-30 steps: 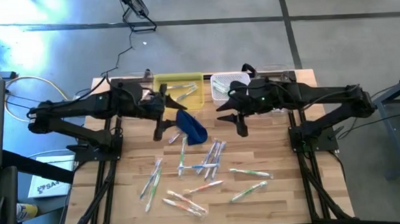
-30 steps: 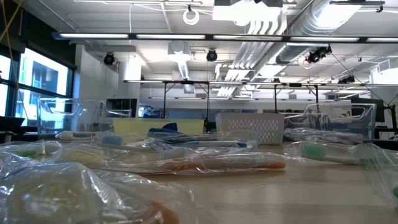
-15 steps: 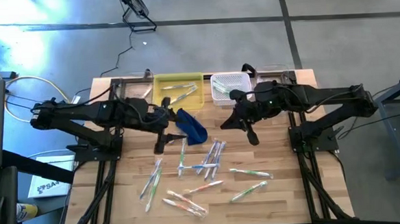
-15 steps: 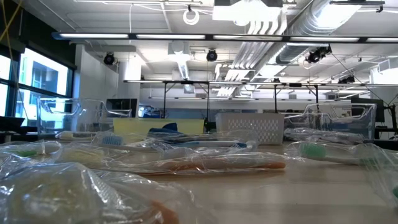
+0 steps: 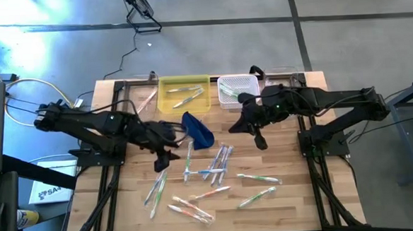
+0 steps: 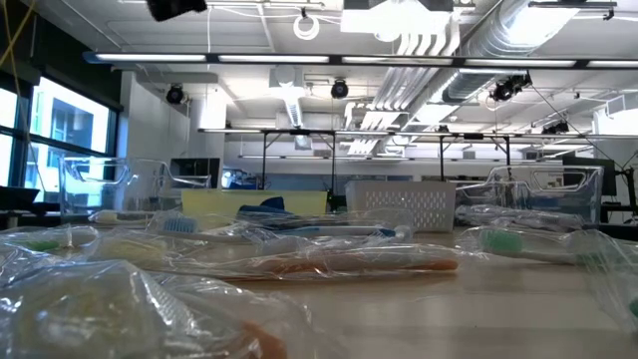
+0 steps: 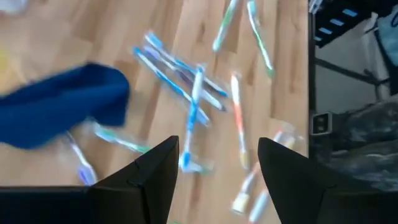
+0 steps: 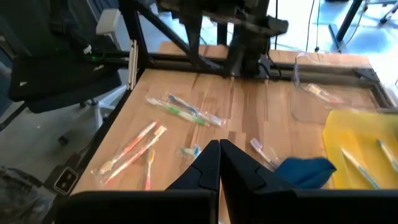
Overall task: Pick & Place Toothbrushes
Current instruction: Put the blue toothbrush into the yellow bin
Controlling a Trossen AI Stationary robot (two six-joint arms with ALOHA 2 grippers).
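While the left gripper (image 5: 163,159) hangs with its fingers spread over the near-left part of the wooden table (image 5: 296,196), the loose toothbrushes (image 5: 216,173) lie scattered across the middle and front; a few more already rest in the yellow tray (image 5: 184,94) and the white basket (image 5: 235,89) at the back. The right gripper (image 5: 259,142) waits above the table near the basket, fingers pressed together and empty (nothing shows between them). To pick well, the left arm should probably single out one brush lying clear of the others, such as the pair at front-left (image 5: 156,186), and turn its fingers across the handle; those run front to back, slightly slanted, while the brushes further right lie mostly crosswise.
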